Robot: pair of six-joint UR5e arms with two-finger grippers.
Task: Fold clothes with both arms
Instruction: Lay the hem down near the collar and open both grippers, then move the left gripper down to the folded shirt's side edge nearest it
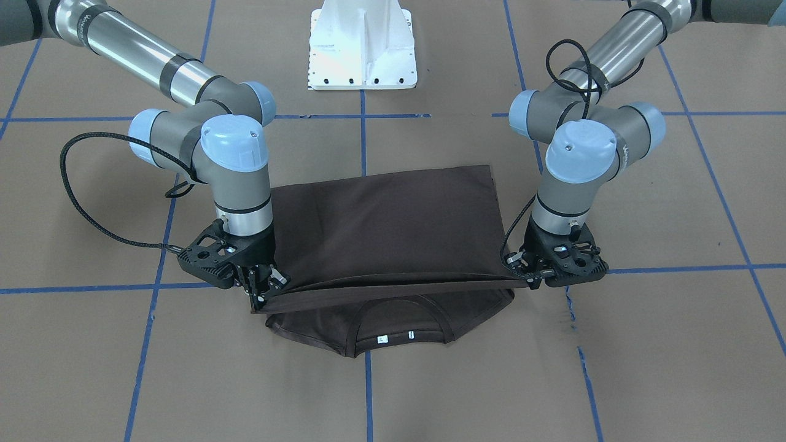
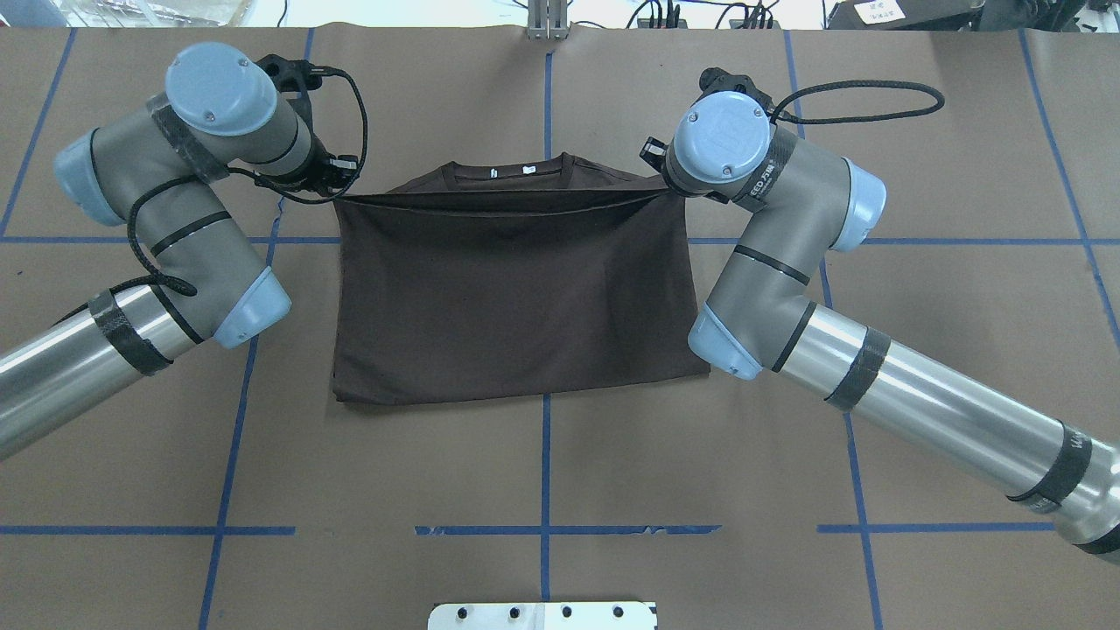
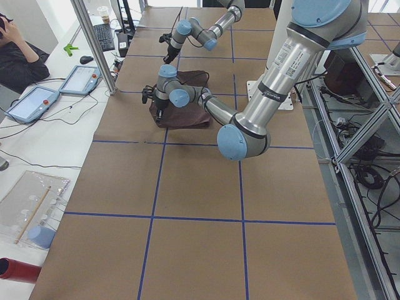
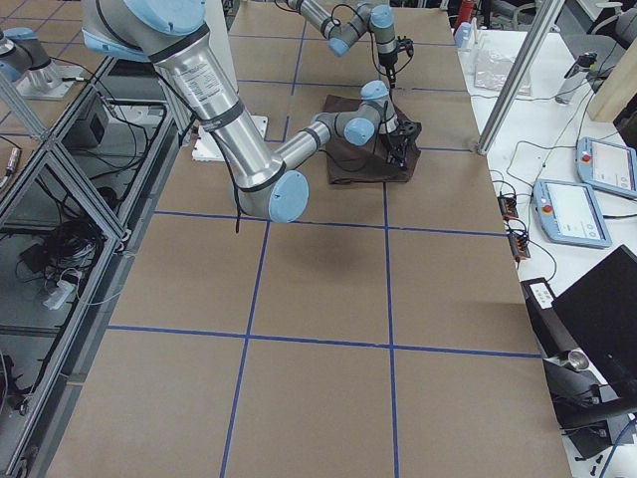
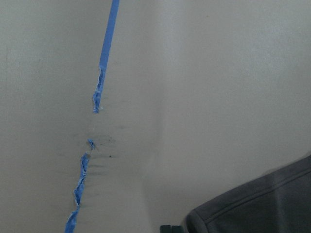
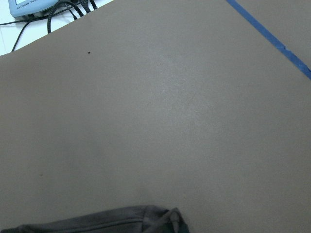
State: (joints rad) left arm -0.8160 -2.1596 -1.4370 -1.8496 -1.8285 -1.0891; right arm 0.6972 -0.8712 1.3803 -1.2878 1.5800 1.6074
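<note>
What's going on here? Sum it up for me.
The robot is folding a dark T-shirt on the table. The left gripper and the right gripper each pinch one end of a folded-over edge, held taut between them just short of the collar. The collar and white tags lie uncovered beyond that edge; the fold is not yet laid down.
</note>
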